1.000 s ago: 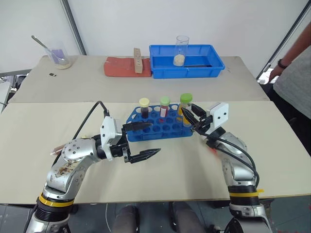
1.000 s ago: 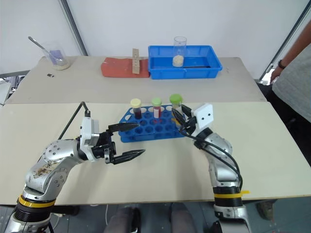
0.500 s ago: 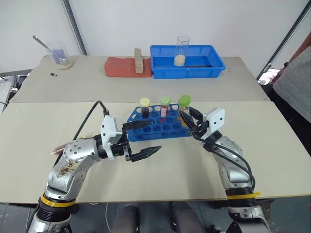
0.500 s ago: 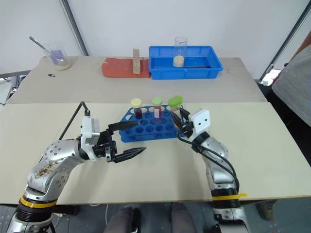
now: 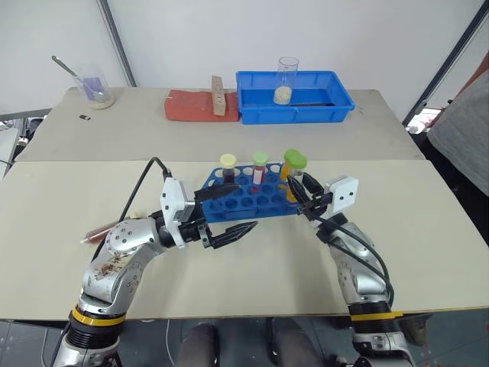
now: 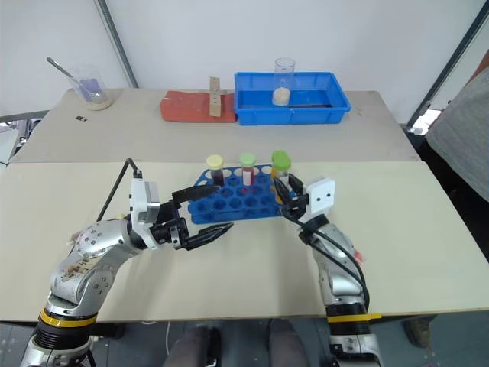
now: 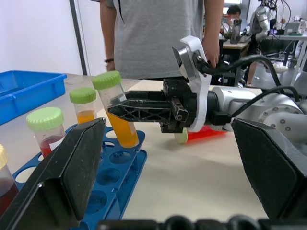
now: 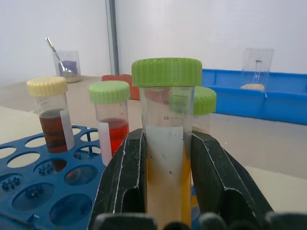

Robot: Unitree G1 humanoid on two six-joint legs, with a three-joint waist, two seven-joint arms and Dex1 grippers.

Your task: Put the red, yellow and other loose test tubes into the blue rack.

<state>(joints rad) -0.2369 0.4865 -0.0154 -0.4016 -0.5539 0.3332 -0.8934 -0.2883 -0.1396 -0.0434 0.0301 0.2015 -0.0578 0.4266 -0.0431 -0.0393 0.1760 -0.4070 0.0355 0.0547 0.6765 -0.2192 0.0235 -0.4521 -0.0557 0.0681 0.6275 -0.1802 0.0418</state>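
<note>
The blue rack [image 5: 252,201] lies mid-table. In it stand a yellow-capped tube of dark red liquid [image 5: 228,170], a green-capped red tube [image 5: 260,167] and a green-capped orange tube [image 7: 84,103]. My right gripper [image 5: 298,186] is shut on a green-capped tube of yellow liquid [image 8: 166,143], which tilts with its lower end at the rack's right-hand holes. My left gripper [image 5: 238,211] is open and empty, one finger over the rack's front left, the other over the table. A red tube [image 7: 204,134] lies on the table under the right gripper.
At the back stand a blue tray [image 5: 336,99] holding a clear beaker [image 5: 287,76], a red pad [image 5: 187,105] with a wooden block [image 5: 218,95], and a beaker with a spoon [image 5: 95,86]. A person [image 5: 462,126] stands at the right edge. A thin reddish tube [image 5: 95,232] lies by my left arm.
My right gripper has sunk a little and turned, bringing the yellow tube's cap down but still higher than the other caps. The left gripper stays open in the same place.
</note>
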